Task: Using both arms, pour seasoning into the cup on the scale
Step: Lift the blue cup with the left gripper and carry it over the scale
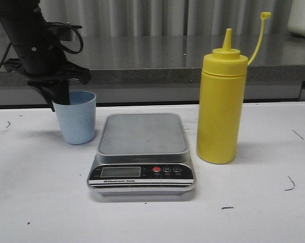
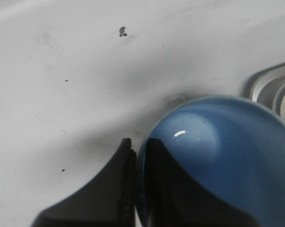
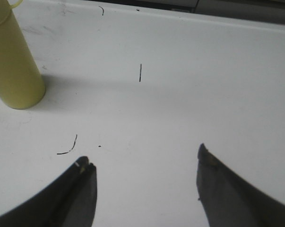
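Seasoning bottle (image 1: 220, 101) stands upright untouched, just right of the empty scale (image 1: 142, 152). The left gripper (image 2: 138, 184) pinches the blue cup's (image 1: 78, 117) rim, likely to lift it onto the scale. The right gripper (image 3: 144, 177) hangs spread open.

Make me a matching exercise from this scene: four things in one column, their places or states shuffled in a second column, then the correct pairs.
Things
1. cup
2. seasoning bottle
3. scale
4. right gripper

Places or states
A. standing on the table right of the scale, nozzle uncapped
B. open above bare table, holding nothing
C. left of the scale, one finger of the left gripper inside its rim and one outside
D. in the middle, platform bare

Pairs: 1-C, 2-A, 3-D, 4-B
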